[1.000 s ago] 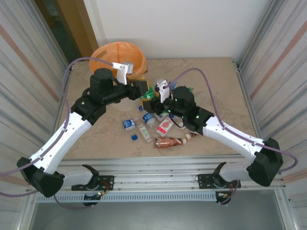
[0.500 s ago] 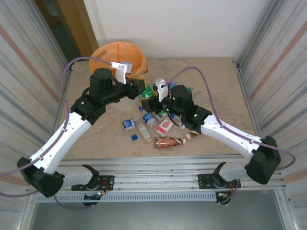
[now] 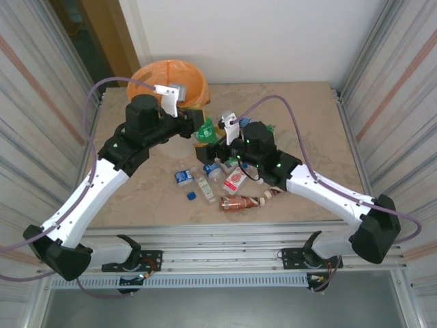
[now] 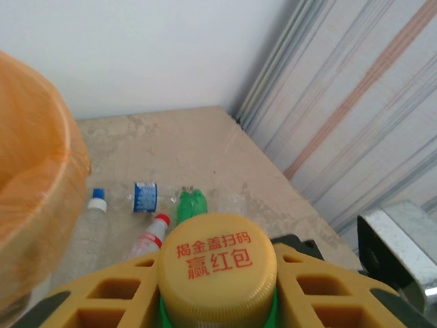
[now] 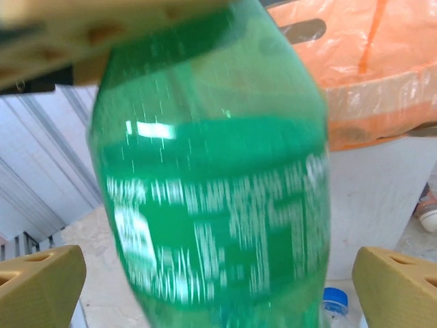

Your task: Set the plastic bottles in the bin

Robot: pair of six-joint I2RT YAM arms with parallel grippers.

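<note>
Left pincer (image 4: 217, 301) took green bottle (image 5: 212, 171), right pincer (image 5: 218, 287) opened

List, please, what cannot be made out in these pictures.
- Label of the green bottle: right wrist view, blurred, unreadable.
- Its body: left wrist view, hidden beneath the yellow cap.
- Inside of the bin: top external view, partly covered by the left arm.

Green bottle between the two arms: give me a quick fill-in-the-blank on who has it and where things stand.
1. The left tool is shut on the neck of a bottle whose colour is ____.
2. That bottle's cap is ____ with red print.
3. The right tool stands ____, its fingers flanking the bottle.
4. The bin is lined with a bag coloured ____.

Missing words: green; yellow; open; orange.
</note>
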